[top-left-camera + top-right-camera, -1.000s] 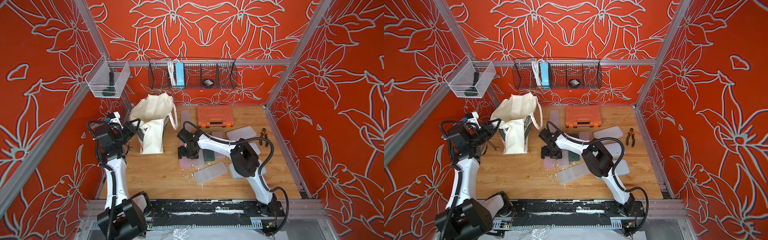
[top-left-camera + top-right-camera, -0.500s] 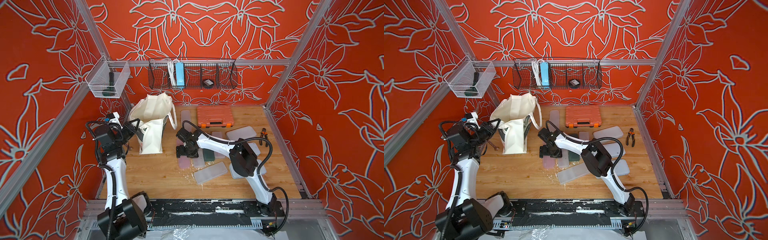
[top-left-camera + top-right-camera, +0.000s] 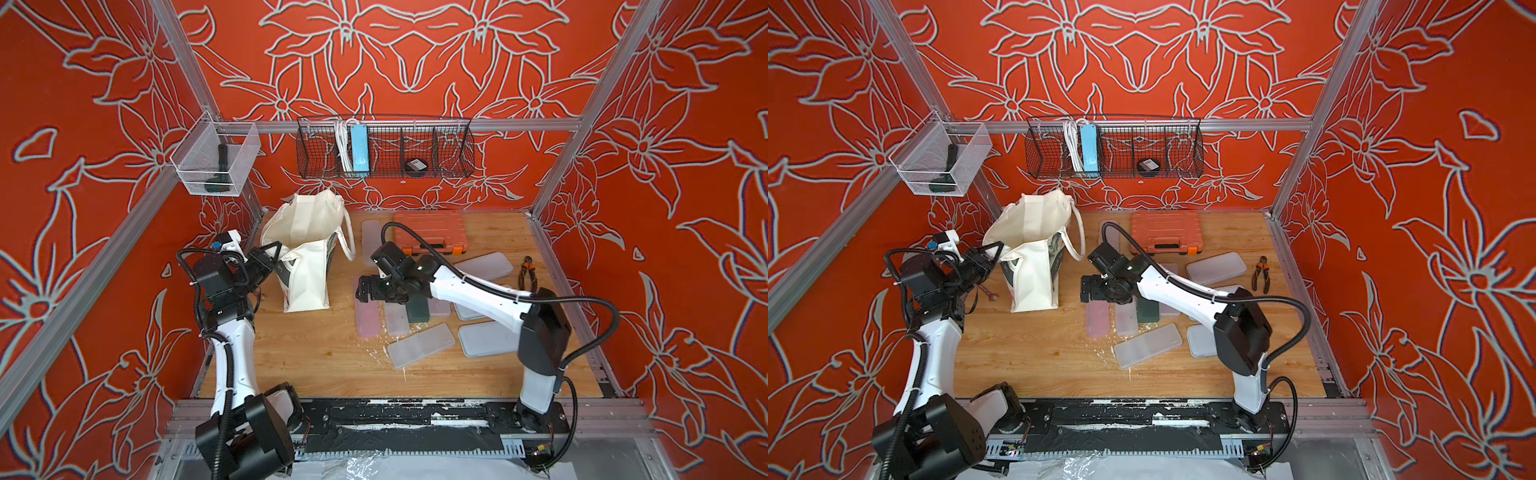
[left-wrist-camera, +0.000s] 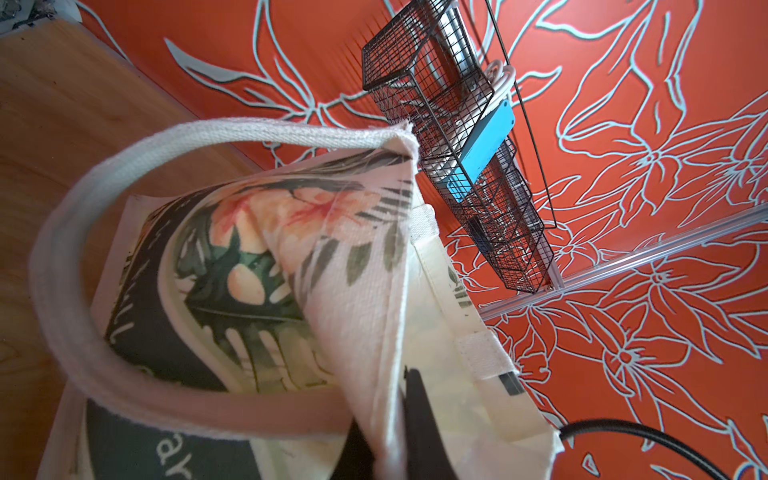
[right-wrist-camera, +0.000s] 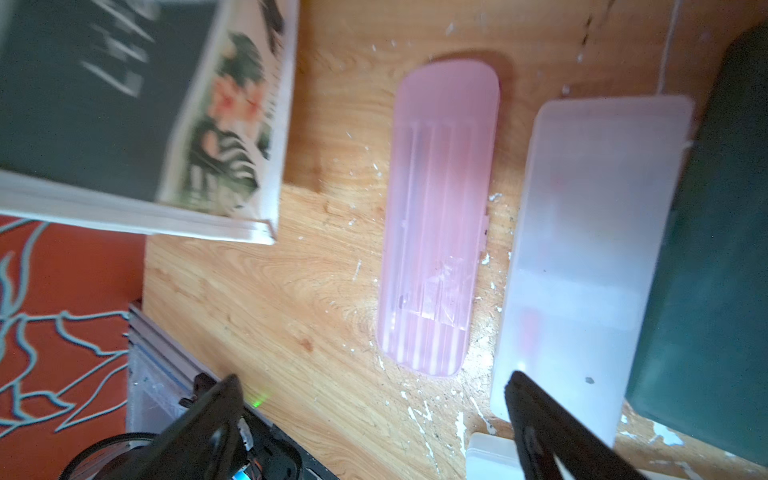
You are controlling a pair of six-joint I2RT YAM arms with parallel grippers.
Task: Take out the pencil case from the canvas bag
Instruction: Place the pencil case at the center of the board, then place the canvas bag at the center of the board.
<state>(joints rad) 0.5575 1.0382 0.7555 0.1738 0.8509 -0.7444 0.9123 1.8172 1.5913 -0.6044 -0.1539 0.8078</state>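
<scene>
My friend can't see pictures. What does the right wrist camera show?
A pink pencil case lies flat on the wooden table, between the flower-printed bag and a frosted white case. A dark green case lies beyond the white one. The right gripper hangs open above, holding nothing.

Getting bright, even, diffuse light in both top views; colours looking saturated, no blown-out spots. Throwing only soft shadows under the arms onto the bench (image 3: 324,357). Bowing the straight frame rails near the pic edges, wide-angle style, w/ bluish fringing on the wall pattern at the sides. Smearing the canvas bag (image 5: 137,104) w/ motion blur in the right wrist view, pink pencil case (image 5: 440,208) looking only slightly soft. Going soft on the bag handle (image 4: 62,270) close to the lens in the left wrist view, wire basket (image 4: 457,145) behind looking crisp.
</scene>
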